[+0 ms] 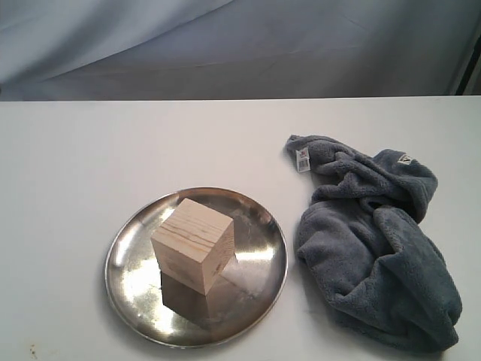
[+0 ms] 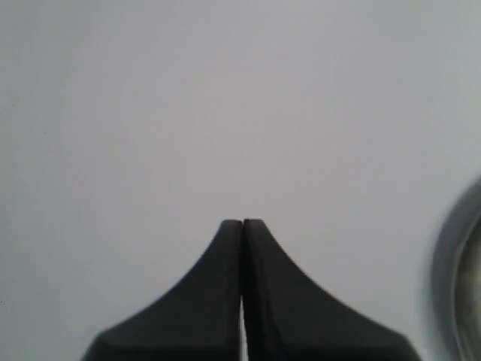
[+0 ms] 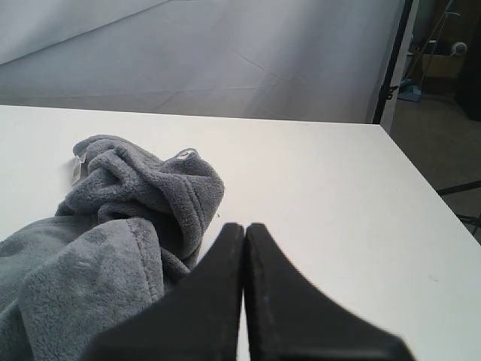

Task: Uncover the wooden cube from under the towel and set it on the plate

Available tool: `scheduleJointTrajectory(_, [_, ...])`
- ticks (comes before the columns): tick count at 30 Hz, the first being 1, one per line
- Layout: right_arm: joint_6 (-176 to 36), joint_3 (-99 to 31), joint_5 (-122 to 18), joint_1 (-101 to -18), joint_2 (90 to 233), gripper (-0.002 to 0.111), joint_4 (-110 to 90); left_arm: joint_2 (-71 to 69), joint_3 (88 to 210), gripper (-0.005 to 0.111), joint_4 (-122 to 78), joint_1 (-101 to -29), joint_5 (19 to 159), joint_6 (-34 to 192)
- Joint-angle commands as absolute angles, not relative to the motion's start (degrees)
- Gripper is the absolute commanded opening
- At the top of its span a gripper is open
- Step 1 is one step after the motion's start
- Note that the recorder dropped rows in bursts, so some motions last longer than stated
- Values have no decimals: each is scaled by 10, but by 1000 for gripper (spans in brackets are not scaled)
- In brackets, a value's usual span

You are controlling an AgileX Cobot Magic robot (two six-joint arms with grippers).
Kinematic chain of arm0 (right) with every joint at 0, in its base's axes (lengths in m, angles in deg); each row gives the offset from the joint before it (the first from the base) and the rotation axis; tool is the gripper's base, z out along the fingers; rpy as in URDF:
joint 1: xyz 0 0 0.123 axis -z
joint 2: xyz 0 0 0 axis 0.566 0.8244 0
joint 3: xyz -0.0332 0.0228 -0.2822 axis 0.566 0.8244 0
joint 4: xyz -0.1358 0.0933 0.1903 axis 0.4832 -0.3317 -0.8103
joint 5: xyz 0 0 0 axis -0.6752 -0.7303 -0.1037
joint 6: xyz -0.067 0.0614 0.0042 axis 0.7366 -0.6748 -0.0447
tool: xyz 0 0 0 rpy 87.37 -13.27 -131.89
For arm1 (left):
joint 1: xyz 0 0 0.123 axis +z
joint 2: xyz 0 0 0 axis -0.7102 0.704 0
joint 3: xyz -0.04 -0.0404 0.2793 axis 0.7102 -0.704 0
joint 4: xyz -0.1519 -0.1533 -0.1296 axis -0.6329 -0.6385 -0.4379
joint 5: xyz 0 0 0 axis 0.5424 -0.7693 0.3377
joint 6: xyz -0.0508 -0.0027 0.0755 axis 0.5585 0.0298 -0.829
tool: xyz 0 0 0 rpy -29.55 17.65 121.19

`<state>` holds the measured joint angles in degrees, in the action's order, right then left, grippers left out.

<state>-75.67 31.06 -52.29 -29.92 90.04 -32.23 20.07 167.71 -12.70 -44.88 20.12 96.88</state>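
The wooden cube (image 1: 194, 244) stands uncovered on the steel plate (image 1: 259, 282), a little left of the plate's middle. The blue-grey towel (image 1: 376, 248) lies crumpled on the table to the plate's right, its white tag (image 1: 303, 159) at the far end. No gripper shows in the exterior view. My left gripper (image 2: 242, 222) is shut and empty over bare table, with the plate's rim (image 2: 451, 248) at the edge of its view. My right gripper (image 3: 243, 226) is shut and empty beside the towel (image 3: 113, 226), not touching it.
The white table (image 1: 90, 150) runs back to a grey cloth backdrop (image 1: 240, 45). In the right wrist view the table's edge (image 3: 421, 180) drops to a floor with a dark stand pole (image 3: 394, 60).
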Motion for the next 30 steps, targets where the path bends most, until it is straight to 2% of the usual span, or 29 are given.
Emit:
scheduleJointTrajectory(1, [-759, 312, -530, -299, 897, 3, -325, 150, 1641, 0, -141, -404, 201, 932])
scheduleJointTrajectory(13, [-759, 312, -530, -299, 897, 3, -325, -150, 1430, 0, -256, -402, 357, 777])
scheduleJointTrajectory(30, [-759, 312, -530, -299, 897, 3, -325, -565, 1251, 0, -329, -402, 468, 766])
